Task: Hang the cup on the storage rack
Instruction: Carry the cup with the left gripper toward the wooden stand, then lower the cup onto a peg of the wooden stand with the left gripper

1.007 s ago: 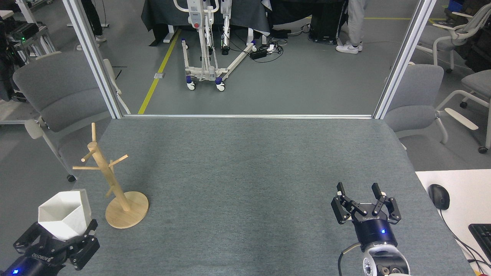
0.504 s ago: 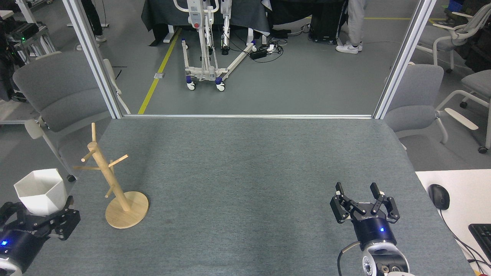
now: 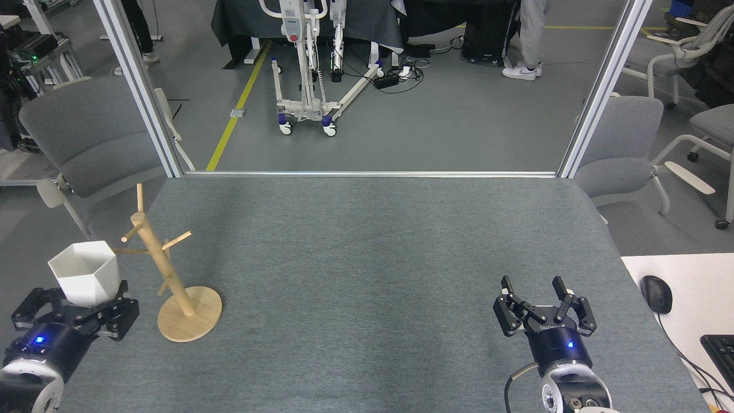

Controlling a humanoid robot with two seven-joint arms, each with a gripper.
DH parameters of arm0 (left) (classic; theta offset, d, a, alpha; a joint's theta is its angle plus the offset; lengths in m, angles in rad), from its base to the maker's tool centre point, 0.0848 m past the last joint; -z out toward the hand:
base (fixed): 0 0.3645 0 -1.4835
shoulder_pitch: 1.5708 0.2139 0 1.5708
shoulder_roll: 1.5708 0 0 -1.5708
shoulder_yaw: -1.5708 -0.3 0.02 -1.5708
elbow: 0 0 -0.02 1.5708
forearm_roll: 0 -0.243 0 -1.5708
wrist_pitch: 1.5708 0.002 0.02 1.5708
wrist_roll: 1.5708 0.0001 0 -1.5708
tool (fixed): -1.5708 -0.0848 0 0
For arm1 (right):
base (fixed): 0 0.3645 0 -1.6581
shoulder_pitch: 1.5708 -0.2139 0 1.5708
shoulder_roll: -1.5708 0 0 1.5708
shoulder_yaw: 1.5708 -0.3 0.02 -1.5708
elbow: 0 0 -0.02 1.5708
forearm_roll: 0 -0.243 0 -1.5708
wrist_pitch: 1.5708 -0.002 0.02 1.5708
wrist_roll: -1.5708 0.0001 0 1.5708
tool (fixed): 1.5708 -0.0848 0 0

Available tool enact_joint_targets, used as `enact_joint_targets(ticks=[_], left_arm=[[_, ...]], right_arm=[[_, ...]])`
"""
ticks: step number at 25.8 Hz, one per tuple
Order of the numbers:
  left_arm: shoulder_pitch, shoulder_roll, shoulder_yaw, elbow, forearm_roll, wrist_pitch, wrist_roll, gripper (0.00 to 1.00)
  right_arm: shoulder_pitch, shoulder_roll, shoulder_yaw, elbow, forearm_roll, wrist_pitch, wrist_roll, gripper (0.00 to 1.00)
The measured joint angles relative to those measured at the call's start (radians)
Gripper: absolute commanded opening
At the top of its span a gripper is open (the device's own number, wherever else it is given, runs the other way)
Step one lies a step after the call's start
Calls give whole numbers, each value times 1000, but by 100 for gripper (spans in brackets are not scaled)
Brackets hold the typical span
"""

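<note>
The setting is a robotics lab or test hall. A grey felt-covered work surface stands framed by silver aluminium profile posts, with a smooth grey concrete floor beyond, marked by a yellow taped line. A white wheeled metal lifting stand sits among black power cables, grey upholstered office chairs flank the frame, and a black computer mouse lies on a white desk.

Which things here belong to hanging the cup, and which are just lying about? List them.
Belongs to the job:
- cup, held upright in the left gripper
- storage rack, standing right of the cup
- table under the rack

Just lying about:
- right gripper, fingers open and empty
- computer mouse and keyboard
- grey chairs
- wheeled lift frame
</note>
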Motion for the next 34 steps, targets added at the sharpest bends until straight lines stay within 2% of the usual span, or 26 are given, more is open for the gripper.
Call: enact_joint_targets(ticks=[6, 16, 26, 34], left_arm=[[-7, -1, -31, 9, -3, 2, -1, 0], [-34, 2, -95, 61, -30, 69, -1, 0], [-26, 10, -94, 70, -26, 55, 2, 0], [6, 11, -43, 66, -21, 16, 9, 0]], right_arm=[[-1, -1, 1, 12, 1, 0, 0, 100], [-33, 1, 2, 39, 1, 0, 2, 100], [-44, 10, 8, 53, 4, -1, 4, 100], [-51, 12, 9, 57, 5, -1, 1, 100]])
